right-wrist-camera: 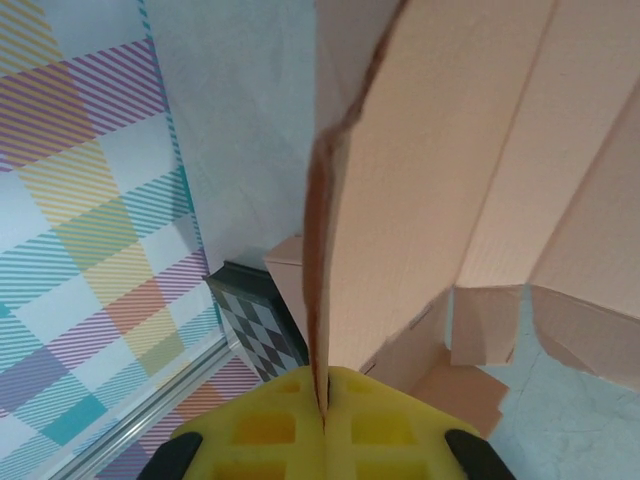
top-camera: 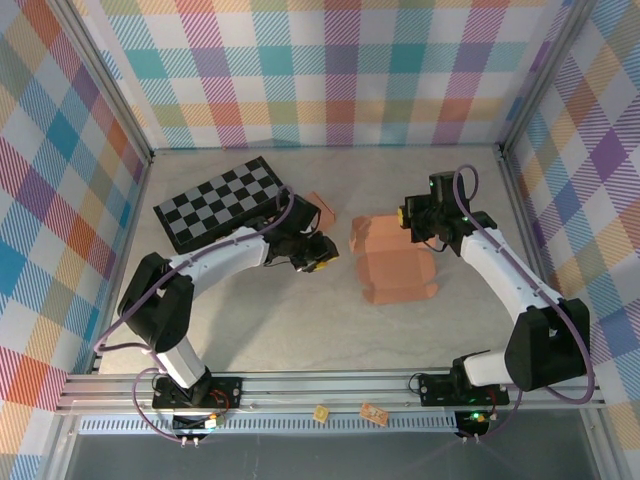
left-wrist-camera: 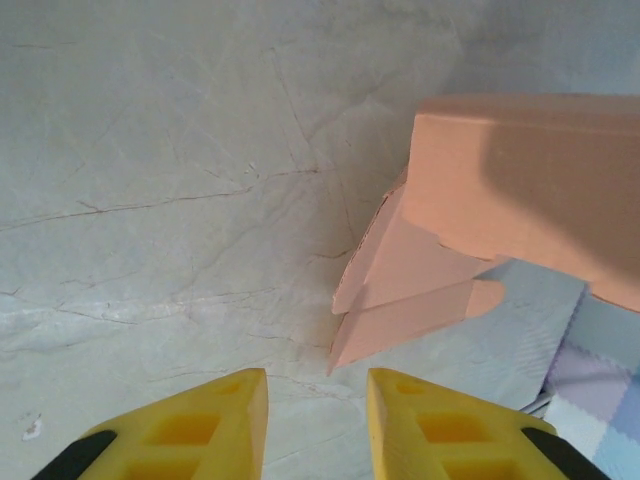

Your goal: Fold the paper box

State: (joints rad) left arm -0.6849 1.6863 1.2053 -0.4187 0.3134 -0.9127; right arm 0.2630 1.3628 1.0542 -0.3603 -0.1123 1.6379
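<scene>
A pale, marbled grey worktop (top-camera: 300,330) sits inside walls of pastel plaid.

The right end effector (top-camera: 405,216) is clenched on the paper box (top-camera: 395,262). In the right wrist view its yellow fingers (right-wrist-camera: 400,430) are pressed together at (right-wrist-camera: 322,420) with a thin upright cardboard flap of the box (right-wrist-camera: 450,150) pinched edge-on between them. From above, this grip is at the box's 12 o'clock edge. The salmon box lies right of the worktop's centre, its panels partly raised.

The left end effector (top-camera: 318,255) is released and partly spread. In the left wrist view its two yellow fingertips (left-wrist-camera: 230,420) stand apart at (left-wrist-camera: 317,420) with only bare worktop between them, touching nothing. The box (left-wrist-camera: 520,190) lies beyond them at about 1 o'clock, its loose flaps pointing towards the gap. From above, the box is at 3 o'clock of this end effector, near but apart.

A black-and-white checkerboard (top-camera: 222,202) lies flat at 10 o'clock from the worktop's centre, under the left arm. A separate salmon cardboard piece (top-camera: 323,208) lies just beyond that arm's wrist.
</scene>
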